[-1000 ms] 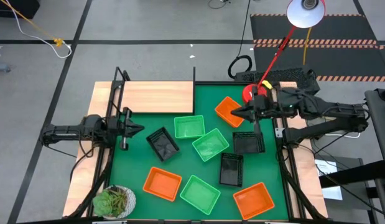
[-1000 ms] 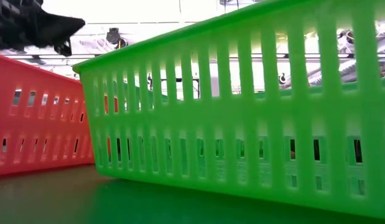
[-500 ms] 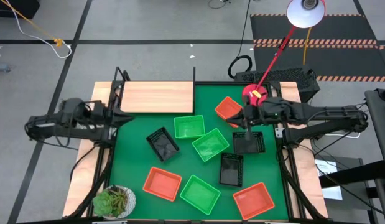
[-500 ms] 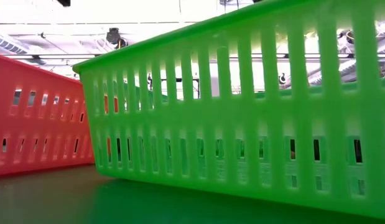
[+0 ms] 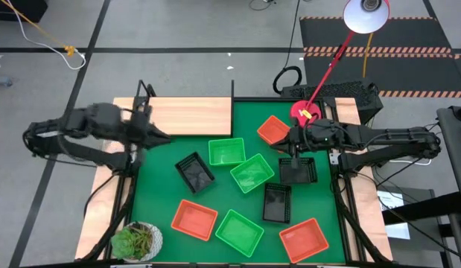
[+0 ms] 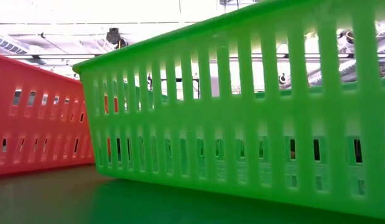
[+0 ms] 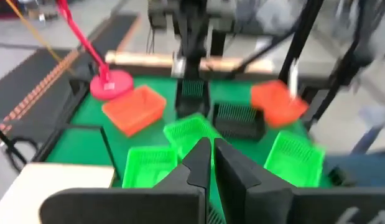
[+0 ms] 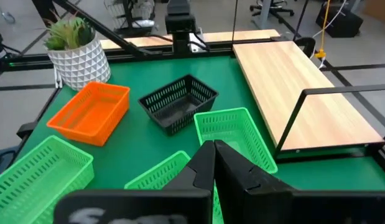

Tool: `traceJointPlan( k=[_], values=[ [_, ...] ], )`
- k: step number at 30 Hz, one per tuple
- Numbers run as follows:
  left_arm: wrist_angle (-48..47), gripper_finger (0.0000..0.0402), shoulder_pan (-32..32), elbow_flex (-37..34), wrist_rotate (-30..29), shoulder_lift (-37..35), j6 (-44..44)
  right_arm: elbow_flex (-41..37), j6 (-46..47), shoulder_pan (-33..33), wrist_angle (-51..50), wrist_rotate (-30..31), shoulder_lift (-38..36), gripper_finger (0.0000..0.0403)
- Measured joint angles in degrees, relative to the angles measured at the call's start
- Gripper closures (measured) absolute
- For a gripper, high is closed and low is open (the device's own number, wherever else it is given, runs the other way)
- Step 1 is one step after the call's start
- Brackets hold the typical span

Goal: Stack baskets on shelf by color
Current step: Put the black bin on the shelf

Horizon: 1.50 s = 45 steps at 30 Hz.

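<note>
The high view shows nine baskets lying bottom-down on the green mat: green ones [image 5: 226, 151] [image 5: 252, 173] [image 5: 240, 231], red-orange ones [image 5: 273, 130] [image 5: 194, 219] [image 5: 303, 240] and black ones [image 5: 194, 171] [image 5: 297, 170] [image 5: 277, 202]. The light-wood shelf [image 5: 187, 115] lies at the far left with nothing on it. My left gripper [image 5: 165, 138] [image 7: 208, 160] is shut and hovers by the shelf's near edge. My right gripper [image 5: 281, 138] [image 8: 214, 163], also shut, hangs above the near corner of the far red-orange basket.
A red lamp base [image 5: 304, 112] stands at the far right of the mat, its arm leaning away from the table. A potted plant [image 5: 137, 240] sits at the near left corner. Black frame rails [image 5: 342, 186] run along both sides. The low view is filled by a green basket [image 6: 242, 112].
My left gripper has risen out of the low view, drawn back toward the table's left edge, then swung toward the far edge beside the shelf. My right arm has shifted slightly over the far red-orange basket. No basket has moved.
</note>
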Motion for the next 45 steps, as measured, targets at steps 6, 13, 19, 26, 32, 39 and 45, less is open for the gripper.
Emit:
traceJointPlan(
  k=[6, 13, 19, 26, 32, 39, 45],
  values=[
    [7.0, 0.0378, -3.7, -9.2, -4.3, 3.3, 2.3, 0.0, 3.4, 0.0, 0.2, 0.0, 0.0, 0.0403],
    [19.2, 0.0378, -7.1, -21.2, -6.2, 3.3, 8.4, 0.0, 6.8, 0.0, 0.7, 0.2, 0.1, 0.0403],
    [21.8, 0.0378, -5.7, -21.6, -6.8, 3.1, 5.5, 0.0, 5.5, 0.0, 1.6, 0.2, 1.8, 0.0403],
    [25.0, 0.0378, -6.4, -21.3, -6.8, 3.1, 4.5, 0.0, 3.1, -0.1, 4.7, 0.0, 5.7, 0.0403],
    [24.6, 0.0378, -6.7, -21.4, -6.6, 3.7, 4.5, 0.0, 2.9, -0.1, 4.9, -0.2, 8.7, 0.0403],
    [24.5, 0.0378, -6.7, -21.3, -6.6, 4.1, 4.2, 0.0, -0.4, -0.1, 8.3, -0.2, 9.6, 0.0403],
    [24.3, 0.0378, -6.7, -21.3, -11.5, 4.3, 3.4, 0.1, -0.2, -0.1, 8.0, -0.2, 9.6, 0.0403]
  ],
)
